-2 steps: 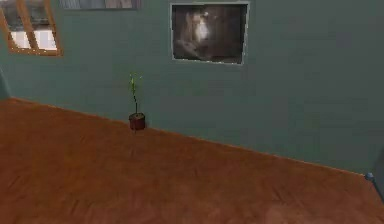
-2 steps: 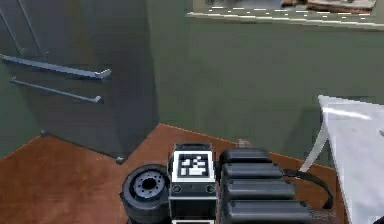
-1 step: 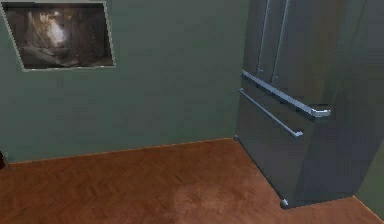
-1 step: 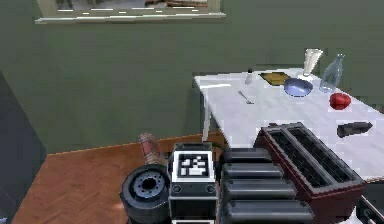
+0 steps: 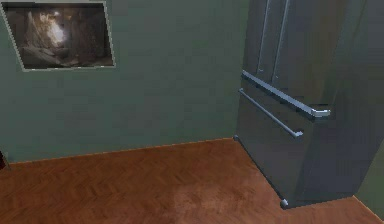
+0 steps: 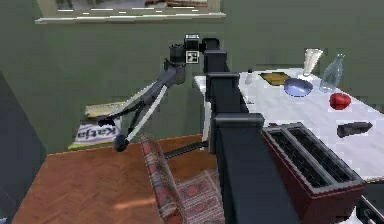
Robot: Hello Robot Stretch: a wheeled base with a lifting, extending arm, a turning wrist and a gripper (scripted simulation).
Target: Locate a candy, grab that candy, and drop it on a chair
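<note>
Two unknowns. Pincer (image 6: 122, 141) hangs low at the arm side view's left, its tip by the wall. Can't tell its spread, nor whether it holds anything. Candy: can't place it; can't tell which blob, if any, on the counter or at the tip is it. Judgement: candy is light, small, with a slick crinkly wrapper, so it will skid if nudged. Take it across the body's middle, not the wrapper's edges. Striped red chair (image 6: 160, 178) sits just beside the arm (image 6: 228, 130).
</note>
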